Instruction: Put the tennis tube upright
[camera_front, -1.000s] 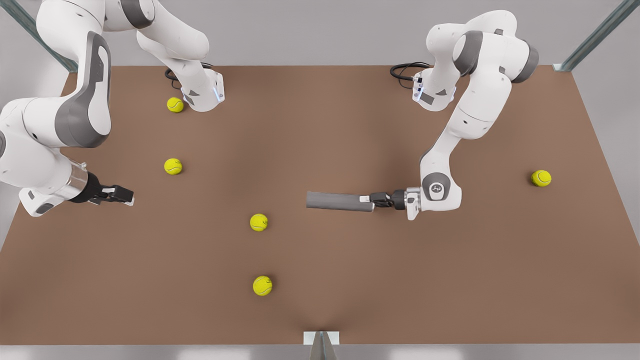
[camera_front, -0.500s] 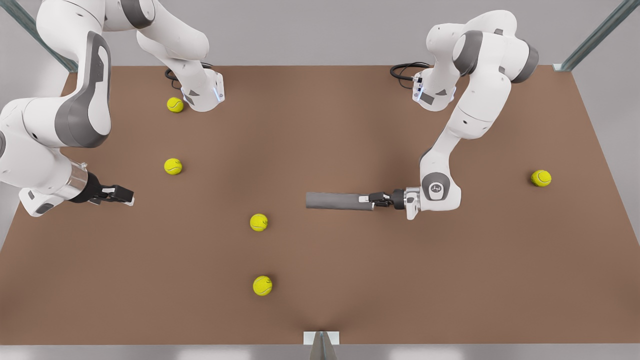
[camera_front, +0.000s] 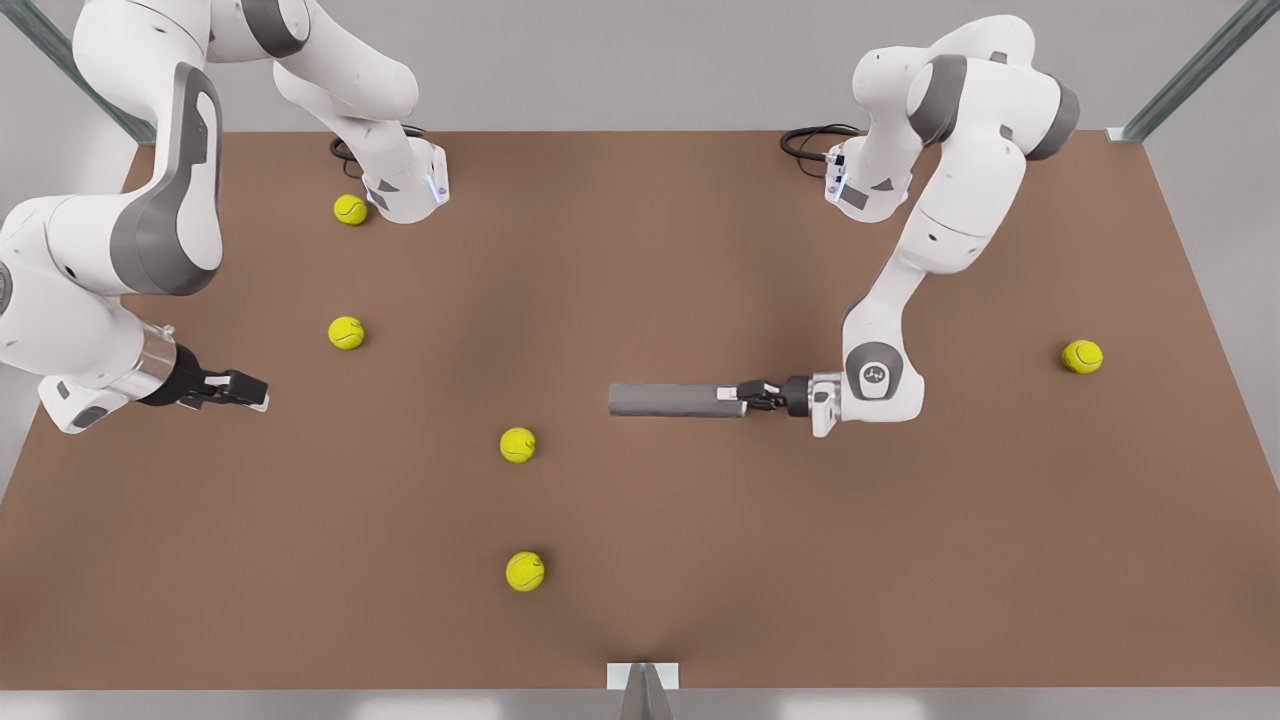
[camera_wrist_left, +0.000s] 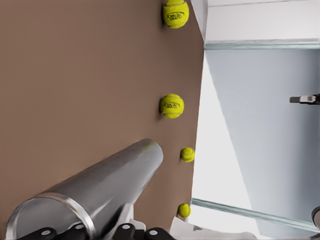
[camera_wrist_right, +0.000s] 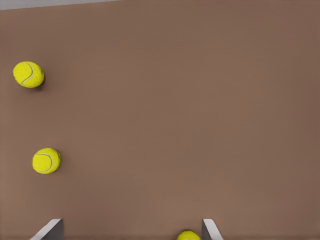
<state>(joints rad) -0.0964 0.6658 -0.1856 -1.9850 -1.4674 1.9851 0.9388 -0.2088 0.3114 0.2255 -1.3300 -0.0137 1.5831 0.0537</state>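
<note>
Two arms share my brown table (camera_front: 900, 560): at the front view's left the right gripper (camera_front: 250, 388) waits high over the surface, its fingers spread wide with nothing between them, well apart from the job. Five yellow-green tennis balls (camera_front: 517, 444) lie scattered, the nearest one just off the tennis tube's free end. Right of centre the tennis tube (camera_front: 675, 400) lies horizontal, pointing toward the front view's left, and I cannot tell whether it is touching the table. The left gripper (camera_front: 745, 398) is clamped on the end of the tube toward the front view's right, reaching in along its length; the left wrist view shows the pale-rimmed hollow mouth (camera_wrist_left: 47, 215) right at the fingers. My judgement for the tilt: lift enough for the far end to clear the table, rotate the wrist slowly so the long lever does not slip in the pinch, keep the swing away from that nearest ball, and seat the base flat before letting go
</note>
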